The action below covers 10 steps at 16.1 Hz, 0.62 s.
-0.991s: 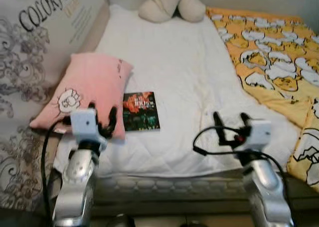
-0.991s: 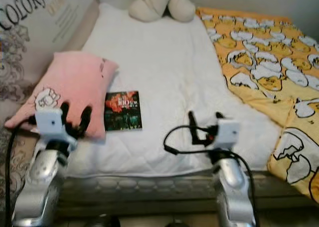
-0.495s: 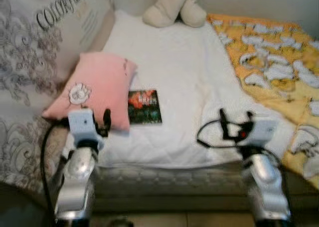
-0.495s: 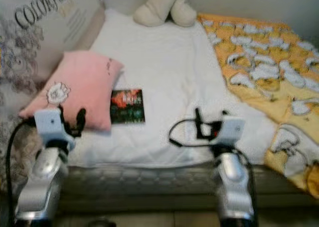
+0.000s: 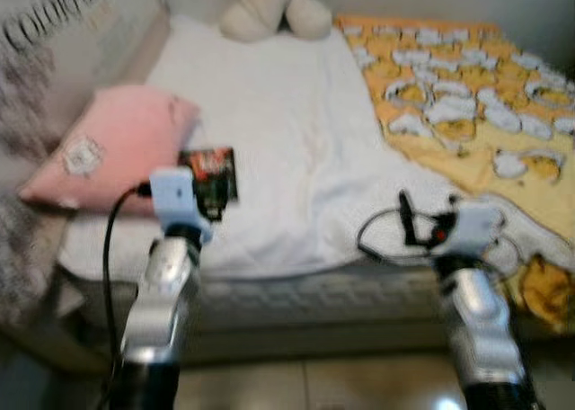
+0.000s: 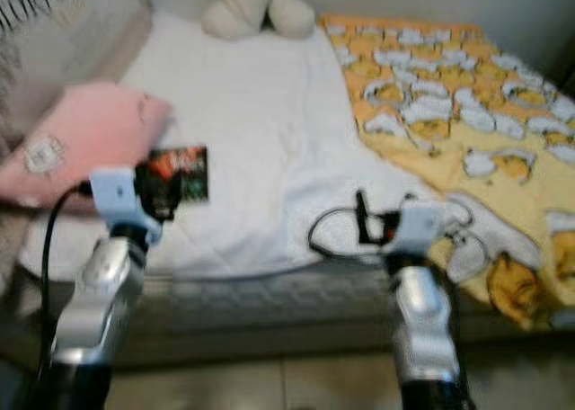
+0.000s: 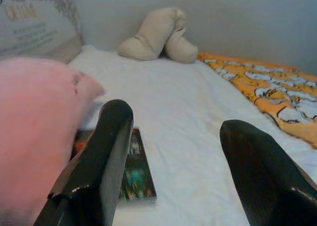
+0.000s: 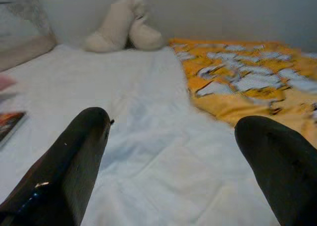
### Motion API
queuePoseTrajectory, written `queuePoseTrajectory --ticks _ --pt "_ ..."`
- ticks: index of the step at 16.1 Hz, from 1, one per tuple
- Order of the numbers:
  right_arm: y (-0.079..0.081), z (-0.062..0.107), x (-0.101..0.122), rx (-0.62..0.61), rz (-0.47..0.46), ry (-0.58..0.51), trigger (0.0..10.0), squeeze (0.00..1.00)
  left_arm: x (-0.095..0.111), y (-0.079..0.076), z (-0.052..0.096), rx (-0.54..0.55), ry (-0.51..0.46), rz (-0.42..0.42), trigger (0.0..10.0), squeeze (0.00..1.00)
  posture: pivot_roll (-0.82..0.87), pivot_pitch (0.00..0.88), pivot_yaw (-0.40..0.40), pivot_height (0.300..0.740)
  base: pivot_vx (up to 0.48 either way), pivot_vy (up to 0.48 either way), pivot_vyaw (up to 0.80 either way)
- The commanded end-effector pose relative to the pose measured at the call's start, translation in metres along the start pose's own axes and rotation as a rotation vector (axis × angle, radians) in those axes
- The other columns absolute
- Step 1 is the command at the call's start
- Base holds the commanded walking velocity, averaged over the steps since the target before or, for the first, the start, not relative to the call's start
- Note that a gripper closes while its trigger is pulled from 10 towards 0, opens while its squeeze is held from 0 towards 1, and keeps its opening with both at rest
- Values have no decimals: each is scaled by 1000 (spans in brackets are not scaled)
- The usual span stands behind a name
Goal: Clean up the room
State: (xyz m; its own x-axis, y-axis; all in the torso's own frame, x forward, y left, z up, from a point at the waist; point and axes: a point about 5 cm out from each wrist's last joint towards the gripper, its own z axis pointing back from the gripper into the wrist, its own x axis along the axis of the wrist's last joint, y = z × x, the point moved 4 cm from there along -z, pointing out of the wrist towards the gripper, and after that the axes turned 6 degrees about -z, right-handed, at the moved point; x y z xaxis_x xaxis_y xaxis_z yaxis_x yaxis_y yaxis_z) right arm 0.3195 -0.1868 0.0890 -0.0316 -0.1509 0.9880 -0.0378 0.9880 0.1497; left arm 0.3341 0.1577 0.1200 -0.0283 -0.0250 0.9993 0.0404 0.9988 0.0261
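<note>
the left gripper (image 7: 171,151) is up in front of the robot, just over the near edge of the bed (image 5: 269,95). its two black fingers (image 7: 106,151) are spread wide and hold nothing. the right gripper (image 8: 173,151) is up too, over the white sheet, with its fingers (image 8: 74,156) wide apart and nothing in them.

right past the left gripper lies a book (image 7: 131,174), flat on the sheet. its one side is touching the pink pillow (image 5: 103,145). this is likely not the thing to tidy away first. the book looks thin, stiff and light. its cover may be a bit slippery. it lies so flat that a finger cannot get under it easily, so the best place to take hold is probably the near edge, pinching it top and bottom.

the pillow is soft and squashy and sits very close, so it could get in the way or get pushed. farther off, a cream soft toy (image 5: 265,10) sits by the wall, and a yellow blanket (image 5: 467,104) covers the right side of the bed.
</note>
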Motion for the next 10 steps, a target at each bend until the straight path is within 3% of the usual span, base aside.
queuePoseTrajectory --ticks 1,8,10 --pt "-3 -2 4 -5 21 -9 10000 0 0 -4 -2 -17 7 12 10000 0 -92 0 -1 740 0 -472 0" --pt "-1 0 5 4 36 -17 10000 0 -6 -5 -12 11 39 53 10000 0 -115 0 7 740 0 -442 0" --pt "-5 -3 9 -11 28 -29 10000 0 -11 -4 -15 39 62 80 10000 0 -114 0 6 740 249 -407 0"
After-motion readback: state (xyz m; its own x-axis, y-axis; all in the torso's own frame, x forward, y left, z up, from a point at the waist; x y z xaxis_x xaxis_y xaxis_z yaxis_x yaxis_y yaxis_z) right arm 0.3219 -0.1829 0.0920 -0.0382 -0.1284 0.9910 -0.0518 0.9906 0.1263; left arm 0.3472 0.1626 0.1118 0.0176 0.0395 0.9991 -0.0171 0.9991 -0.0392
